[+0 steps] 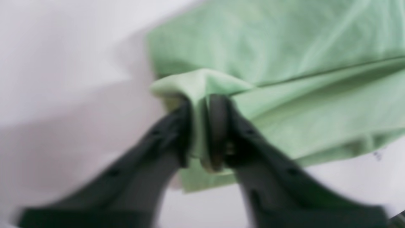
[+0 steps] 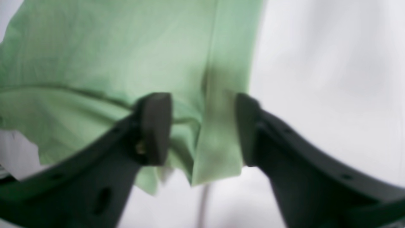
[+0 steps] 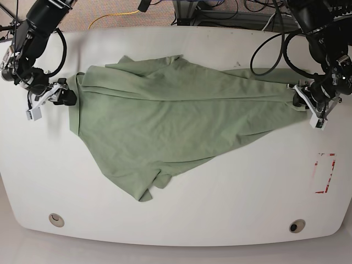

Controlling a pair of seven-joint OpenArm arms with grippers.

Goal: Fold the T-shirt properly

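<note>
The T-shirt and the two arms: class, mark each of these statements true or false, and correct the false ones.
1. The left pincer is shut on a bunched edge of the T-shirt. True.
2. The right pincer is clamped tight on the cloth. False: its jaws stand apart, with a strip of cloth between them.
3. The T-shirt is folded into a neat rectangle. False: it lies spread and creased across the table.
4. The arms are at opposite ends of the shirt. True.
5. The shirt bears a printed logo. False: it is plain green.

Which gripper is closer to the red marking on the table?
Left. The left gripper sits just above the red marking; the right gripper is across the T-shirt.
</note>
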